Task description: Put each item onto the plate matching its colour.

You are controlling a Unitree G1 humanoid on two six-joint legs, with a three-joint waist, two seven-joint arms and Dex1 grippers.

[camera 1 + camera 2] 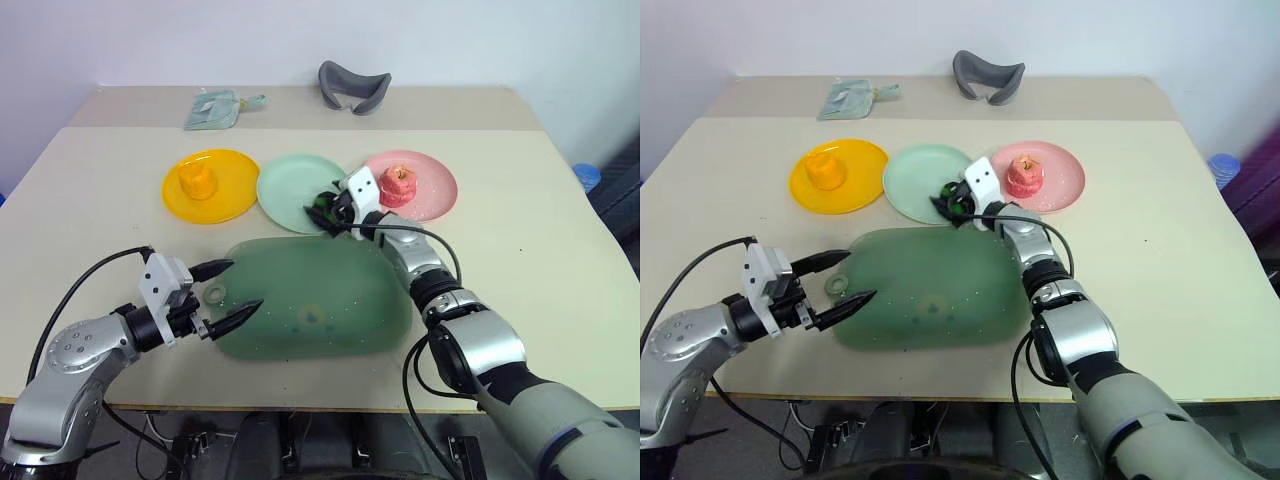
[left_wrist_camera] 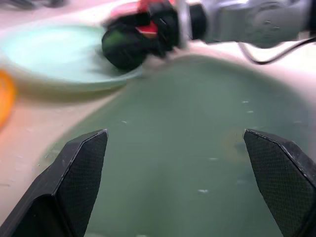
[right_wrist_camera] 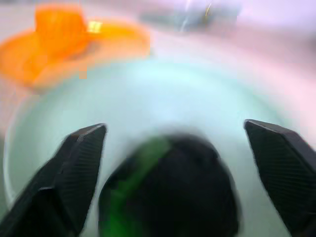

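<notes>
Plates: the green plate (image 1: 296, 190) sits at 12 o'clock of the mat (image 1: 310, 300). The vegetable (image 3: 168, 195) rests at its 5 o'clock rim, between the released right gripper (image 3: 177, 187) jaws. Withdraw straight back, avoiding nudges. Left gripper (image 1: 228, 295) is released, empty.

Beige table (image 1: 520, 270), three plates (image 1: 297, 190), green mat (image 1: 320, 300), grey pad (image 1: 353, 86), pale pouch (image 1: 213, 108)

I count three round plates: one yellow plate (image 1: 228, 196), one mint green plate (image 1: 290, 190), one pink plate (image 1: 437, 187). Three toy foods: one yellow-orange lumpy one (image 1: 197, 181), one red-pink apple (image 1: 398, 184), one dark green vegetable (image 3: 170, 195). One large green mat (image 1: 320, 290), one grey curved pad (image 1: 353, 87), one pale green pouch (image 1: 215, 107).
</notes>
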